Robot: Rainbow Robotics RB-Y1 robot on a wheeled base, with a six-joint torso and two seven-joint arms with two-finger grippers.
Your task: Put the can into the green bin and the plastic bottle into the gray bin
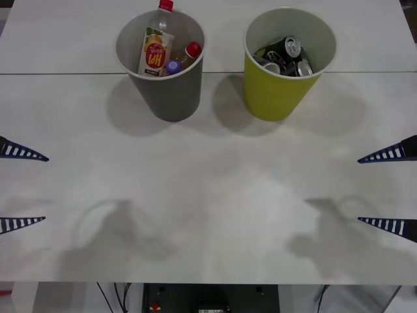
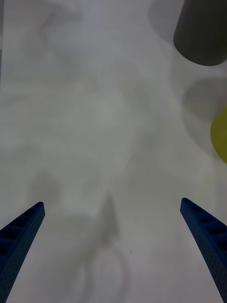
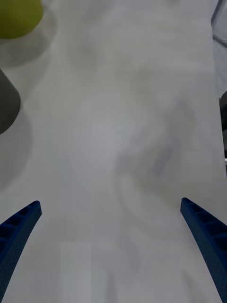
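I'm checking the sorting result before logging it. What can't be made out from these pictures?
- How many cans lie in the green bin: front view, they overlap and the wall hides the lower ones.
- The plastic bottle base, plus anything beneath: gray bin wall hides it.
- Both bins' insides: wrist views, cut off at edges.

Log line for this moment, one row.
left gripper: open, table's left edge | right gripper: open, right edge | plastic bottle: in gray bin | cans: in green bin
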